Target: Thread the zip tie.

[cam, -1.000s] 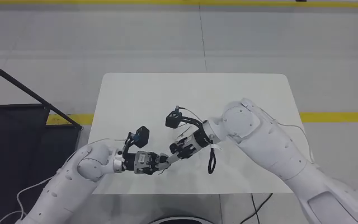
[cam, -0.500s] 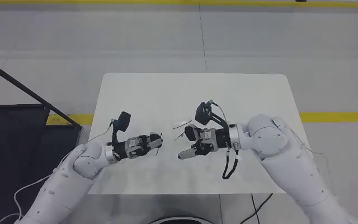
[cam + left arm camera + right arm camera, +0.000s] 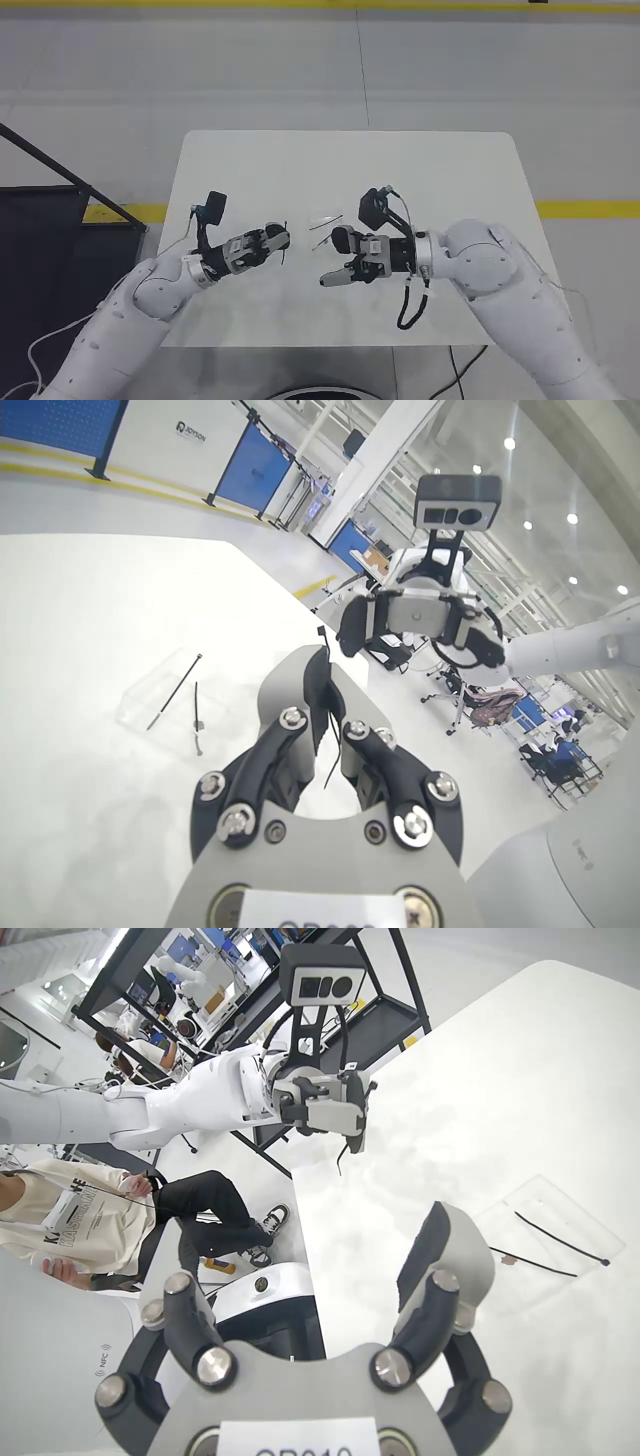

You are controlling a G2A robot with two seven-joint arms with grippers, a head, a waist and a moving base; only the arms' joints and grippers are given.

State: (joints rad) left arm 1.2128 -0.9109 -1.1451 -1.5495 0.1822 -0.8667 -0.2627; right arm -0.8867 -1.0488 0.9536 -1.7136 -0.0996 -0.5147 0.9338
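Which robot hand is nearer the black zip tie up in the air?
Left. The left gripper has its fingers shut on the zip tie; the right gripper faces it, open, not touching.

Over the surface [image 3: 450,170], the left gripper [image 3: 272,240] sat left of the right gripper [image 3: 338,258], facing it, well apart. A zip tie [image 3: 283,250] sat in the left gripper. Behind the gap between them, a plastic sleeve [image 3: 325,220] lay on the surface with two loose ties [image 3: 175,699] on it.
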